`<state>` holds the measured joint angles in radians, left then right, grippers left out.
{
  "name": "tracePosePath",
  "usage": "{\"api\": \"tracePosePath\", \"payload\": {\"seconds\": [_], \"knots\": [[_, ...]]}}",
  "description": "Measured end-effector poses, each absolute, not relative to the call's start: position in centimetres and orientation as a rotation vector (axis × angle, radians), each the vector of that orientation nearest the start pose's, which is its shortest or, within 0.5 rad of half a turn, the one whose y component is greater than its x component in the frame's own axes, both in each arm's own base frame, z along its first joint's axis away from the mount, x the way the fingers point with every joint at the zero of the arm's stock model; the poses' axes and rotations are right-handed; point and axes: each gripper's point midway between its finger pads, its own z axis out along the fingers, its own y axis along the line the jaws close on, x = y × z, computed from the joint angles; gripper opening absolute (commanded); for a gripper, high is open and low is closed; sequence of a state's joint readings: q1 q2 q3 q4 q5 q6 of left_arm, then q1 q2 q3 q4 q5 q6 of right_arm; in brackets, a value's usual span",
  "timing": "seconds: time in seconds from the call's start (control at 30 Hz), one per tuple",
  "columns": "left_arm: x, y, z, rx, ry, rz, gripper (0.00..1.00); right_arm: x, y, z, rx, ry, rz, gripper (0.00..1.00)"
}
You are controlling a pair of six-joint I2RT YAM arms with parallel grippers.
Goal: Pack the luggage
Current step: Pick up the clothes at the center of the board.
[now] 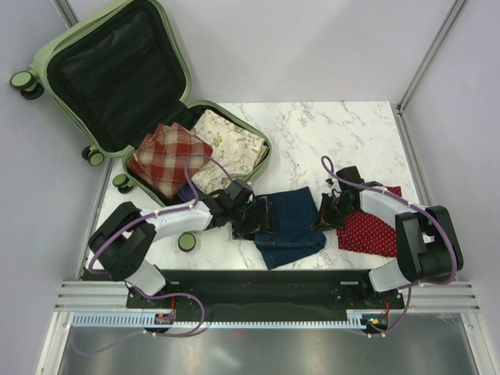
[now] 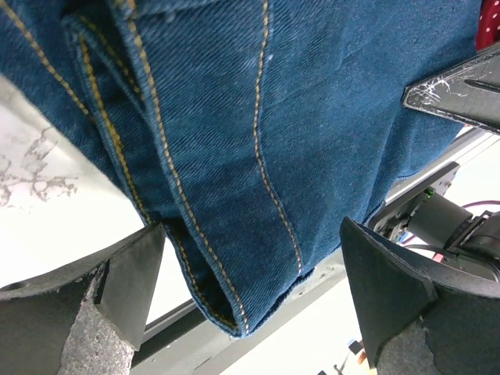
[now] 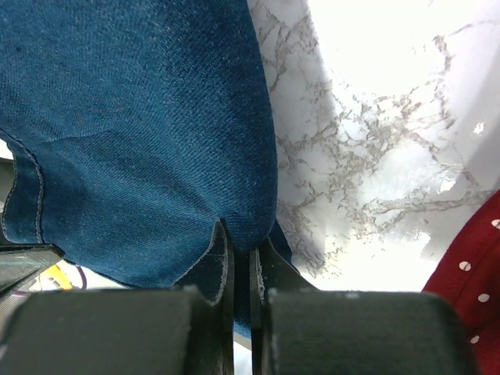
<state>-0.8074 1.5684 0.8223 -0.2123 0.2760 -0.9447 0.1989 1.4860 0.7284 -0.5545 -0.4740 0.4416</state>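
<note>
The luggage (image 1: pixel 109 70), pale green with black lining, lies open at the table's far left. Its lower half holds a red plaid cloth (image 1: pixel 168 156) and a cream patterned cloth (image 1: pixel 230 148). Folded blue jeans (image 1: pixel 291 226) lie on the marble in front of it. My left gripper (image 1: pixel 251 219) stands open at the jeans' left edge, and in the left wrist view the jeans' stitched hem (image 2: pixel 234 195) hangs between the wide-spread fingers (image 2: pixel 129 285) of that gripper (image 2: pixel 250 293). My right gripper (image 1: pixel 324 212) is shut on the right edge, pinching a denim fold (image 3: pixel 156 141) at its tips (image 3: pixel 242 254).
A red cloth with white dots (image 1: pixel 373 230) (image 3: pixel 469 297) lies right of the jeans, under the right arm. A loose-looking green wheel (image 1: pixel 187 242) sits by the left arm. The marble table (image 1: pixel 336 133) ends at a black rail in front and grey walls at the sides.
</note>
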Motion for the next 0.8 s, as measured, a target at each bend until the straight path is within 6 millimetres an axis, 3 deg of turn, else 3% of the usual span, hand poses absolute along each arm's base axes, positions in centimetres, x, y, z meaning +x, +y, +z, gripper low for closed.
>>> {"api": "tracePosePath", "payload": {"seconds": [0.57, 0.8], "knots": [[18.1, -30.7, 3.7, -0.103, 2.812, -0.814, 1.0, 21.1, 14.0, 2.8, 0.262, 2.929, 0.796, 0.0], [19.0, -32.2, 3.3, -0.129, 2.829, -0.762, 1.0, 20.9, 14.0, 2.8, 0.262, 2.927, 0.797, 0.0]]}}
